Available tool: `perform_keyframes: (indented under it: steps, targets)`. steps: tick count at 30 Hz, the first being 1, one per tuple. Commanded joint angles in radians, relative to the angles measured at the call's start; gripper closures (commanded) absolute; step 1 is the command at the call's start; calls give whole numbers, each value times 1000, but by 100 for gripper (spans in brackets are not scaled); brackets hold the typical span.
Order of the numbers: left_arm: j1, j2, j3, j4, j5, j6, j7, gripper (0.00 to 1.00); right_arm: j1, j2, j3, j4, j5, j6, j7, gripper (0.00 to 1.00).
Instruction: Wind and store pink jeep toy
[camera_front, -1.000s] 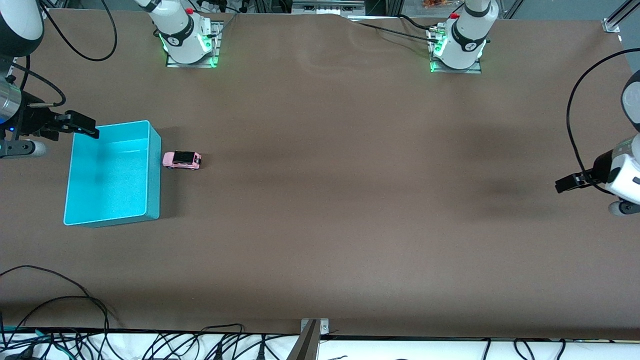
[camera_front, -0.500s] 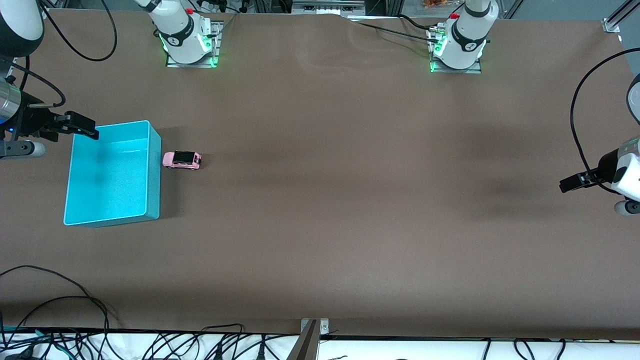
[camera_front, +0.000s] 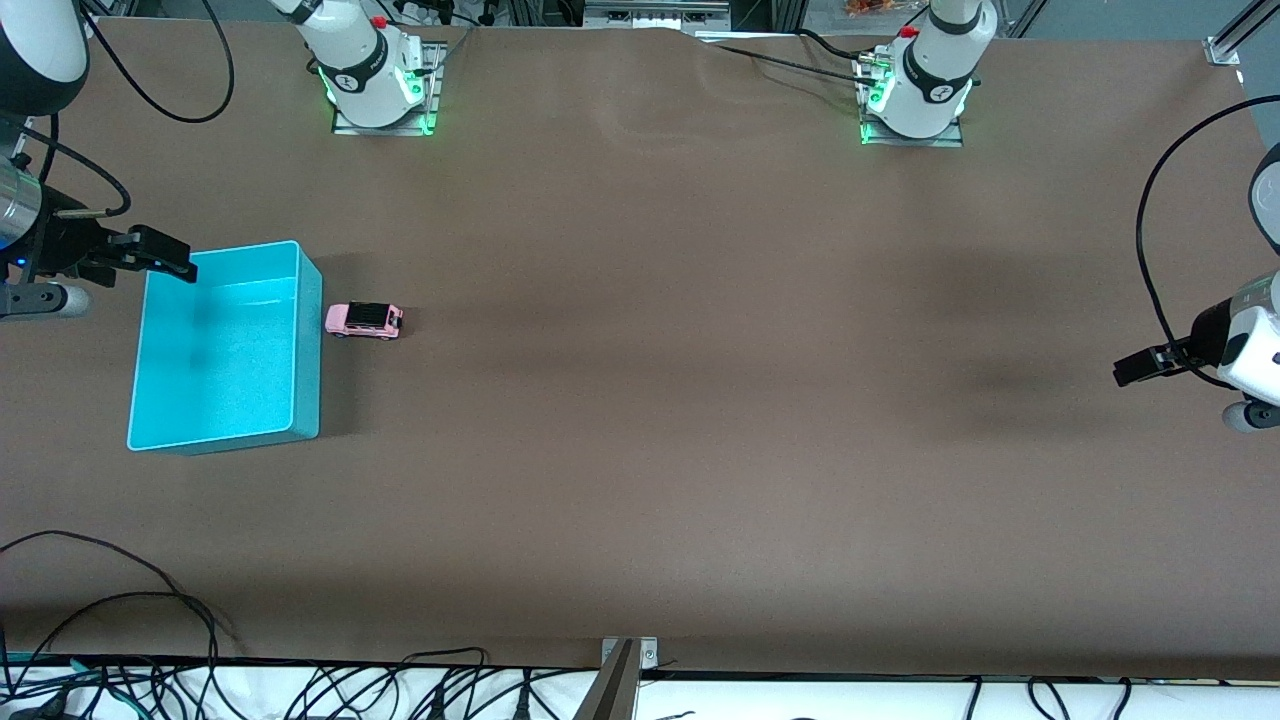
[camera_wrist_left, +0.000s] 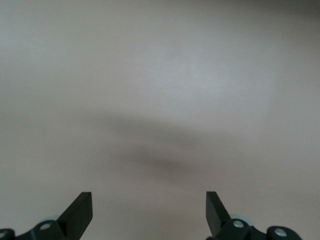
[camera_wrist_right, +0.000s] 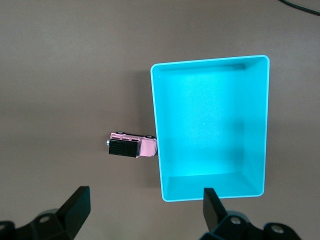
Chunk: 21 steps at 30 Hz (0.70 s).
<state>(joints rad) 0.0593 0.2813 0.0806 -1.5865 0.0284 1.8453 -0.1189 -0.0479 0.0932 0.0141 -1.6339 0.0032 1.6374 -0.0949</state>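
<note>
1. The pink jeep toy (camera_front: 364, 320) stands on its wheels on the bench (camera_front: 700, 400), just beside the turquoise bin (camera_front: 309, 350) on the wall toward the left arm's end; in the right wrist view its nose looks to touch that wall.
2. Its long axis runs straight away from the bin.
3. The right hand (camera_front: 160, 252), wide open and empty, hangs over the bin's corner, the nearer hand by far.
4. The left hand (camera_front: 1140, 367), open and empty, waits well apart from the bin.
</note>
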Motion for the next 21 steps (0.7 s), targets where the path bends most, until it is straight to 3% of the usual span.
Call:
perform_keyframes:
  steps: [1,7,21]
  targets:
    - [-1,-24,-19,30,-67,-14,24,0,0,14,-2,17,11,2,-5,0]
    - [-1,-47,-68,22,-56,-73,27,0,-1,10,-2,17,11,-2,-2,0]
    - [1,-91,-107,-13,18,-126,27,0,-1,48,-3,14,8,-5,-11,0]
